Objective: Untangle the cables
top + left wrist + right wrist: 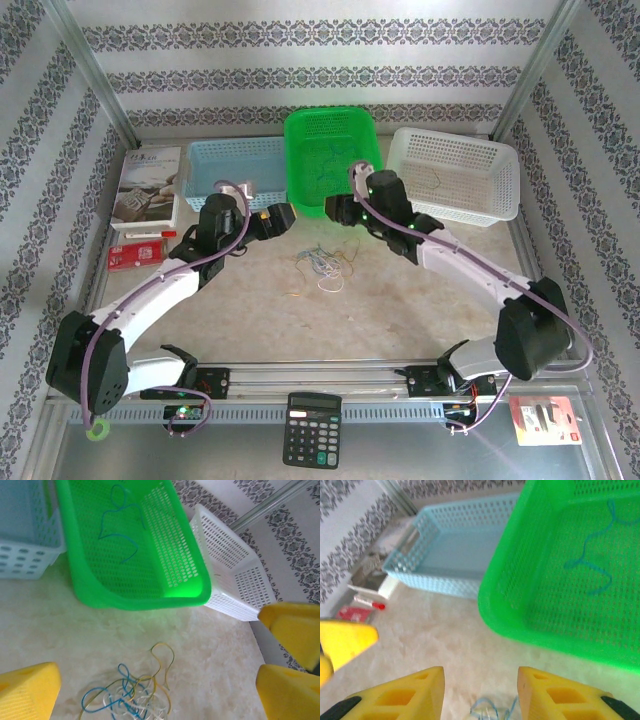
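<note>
Cables point(322, 265) lie in a loose tangle of blue, yellow-tan and pale loops on the table point(400, 300), just in front of the green basket point(300, 185) and between the two arms. One blue strand point(120, 535) lies apart from them on the floor of that basket; we judge it to be sorted already, with the rest of the heap yet to be pulled apart.

The left gripper point(283, 218) hangs above and to the left of the tangle. Its jaws are spread wide and nothing is between them. The right gripper point(480, 680) is also released and empty; in the right wrist view a few blue loops show just below the gap between its fingers point(405, 695).

For the step in hand, we recommend taking one loop only. The yellow-tan loop point(162, 655) is the best choice, since it reaches out of the heap toward the baskets and has bare table around it. The fingers should come down on either side of that single strand, at its free end and away from the knot. We then advise a slow lift along the strand's own line. If the heap rises with it, the other gripper can press the heap to the table. These wiry loops look springy, so we expect a quick pull to drag the knot tighter or to flick a strand off the table.
</note>
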Robot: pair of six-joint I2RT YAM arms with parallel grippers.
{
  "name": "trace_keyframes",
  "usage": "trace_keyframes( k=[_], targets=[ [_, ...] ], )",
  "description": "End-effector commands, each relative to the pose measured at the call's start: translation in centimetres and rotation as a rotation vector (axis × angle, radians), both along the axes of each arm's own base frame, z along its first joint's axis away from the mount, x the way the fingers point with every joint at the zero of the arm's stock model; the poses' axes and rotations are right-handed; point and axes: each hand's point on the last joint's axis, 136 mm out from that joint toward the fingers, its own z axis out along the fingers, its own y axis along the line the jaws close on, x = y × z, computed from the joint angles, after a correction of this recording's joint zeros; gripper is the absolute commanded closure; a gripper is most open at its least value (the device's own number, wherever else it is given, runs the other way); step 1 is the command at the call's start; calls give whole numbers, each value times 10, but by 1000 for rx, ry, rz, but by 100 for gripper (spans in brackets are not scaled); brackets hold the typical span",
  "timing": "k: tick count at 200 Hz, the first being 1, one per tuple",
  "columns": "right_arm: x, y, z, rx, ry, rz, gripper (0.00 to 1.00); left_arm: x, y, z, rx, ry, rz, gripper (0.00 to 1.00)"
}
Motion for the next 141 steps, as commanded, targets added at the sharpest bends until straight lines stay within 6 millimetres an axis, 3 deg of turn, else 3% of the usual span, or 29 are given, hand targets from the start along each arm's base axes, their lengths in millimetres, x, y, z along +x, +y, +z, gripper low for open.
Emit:
trace_keyframes(
  k=[1,28,83,141],
  targets=[
    [-21,-12,-24,-73,38,-27,56,-9,7,-10,-26,72,6,0],
    [-47,-7,-49,-107,90,20,55,-10,6,-18,-14,102,-7,0],
    [-96,43,-84,-269,99,276,52,-4,12,-25,-12,122,12,0],
    [-138,101,-118,-419,60,607,48,18,56,-10,-51,112,119,0]
  ],
)
